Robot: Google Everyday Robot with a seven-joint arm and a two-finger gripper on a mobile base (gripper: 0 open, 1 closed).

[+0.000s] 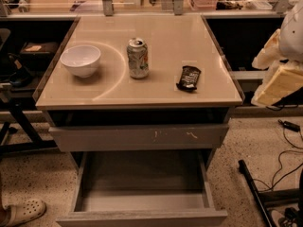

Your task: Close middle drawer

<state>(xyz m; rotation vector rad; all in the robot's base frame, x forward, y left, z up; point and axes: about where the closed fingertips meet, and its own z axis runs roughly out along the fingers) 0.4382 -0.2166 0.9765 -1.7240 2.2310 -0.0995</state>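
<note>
The middle drawer is pulled far out below the table top. Its plain grey front faces me at the bottom edge, and its grey inside holds nothing. Above it sits a wider grey drawer front with white scratch marks, pushed in further. My gripper shows at the right edge as pale white and yellowish parts. It is held well above table height, well to the right of the drawers and touching nothing.
On the beige table top stand a white bowl, a drink can and a dark snack packet. Cables and a black bar lie on the floor to the right. A white shoe is at the bottom left.
</note>
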